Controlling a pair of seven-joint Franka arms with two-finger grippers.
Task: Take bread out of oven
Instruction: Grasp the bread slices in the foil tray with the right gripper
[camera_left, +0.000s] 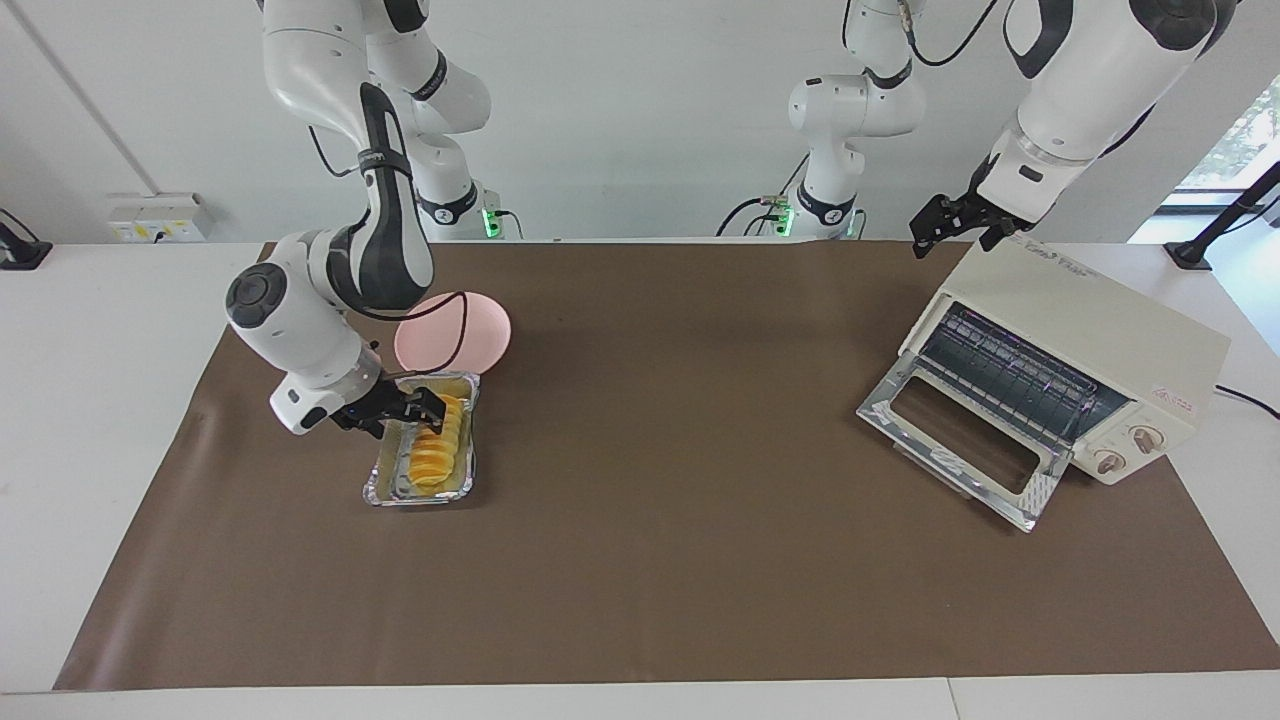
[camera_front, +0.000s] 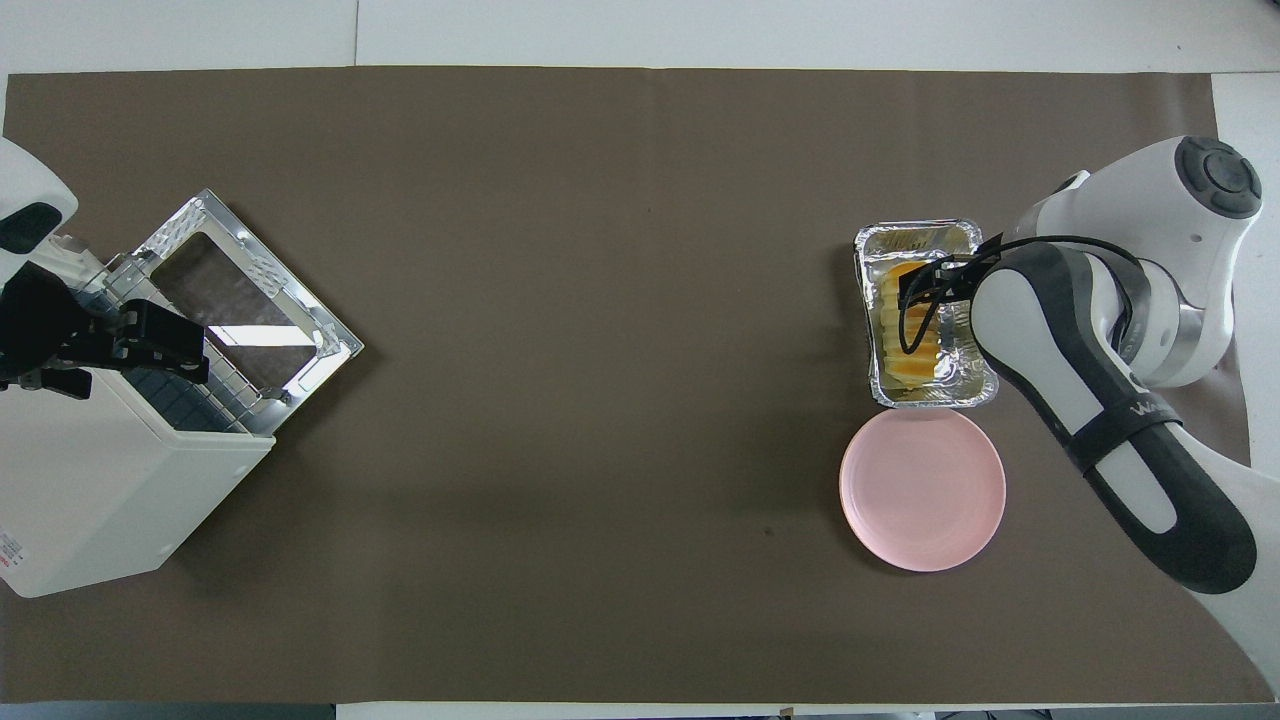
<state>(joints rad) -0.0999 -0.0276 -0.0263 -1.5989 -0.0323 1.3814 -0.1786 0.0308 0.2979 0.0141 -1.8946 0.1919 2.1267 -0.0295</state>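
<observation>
While the bread (camera_left: 440, 447) lies in its foil tray (camera_left: 385, 484) at the frame's left, the right gripper (camera_left: 412, 407) hovers over it, jaws wide. It should straddle the loaf squarely before closing. The left gripper (camera_left: 950, 222) waits open at upper right above the oven (camera_left: 1100, 340).

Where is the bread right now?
The bread lies in the foil tray toward the right arm's end, beside the pink plate.
</observation>
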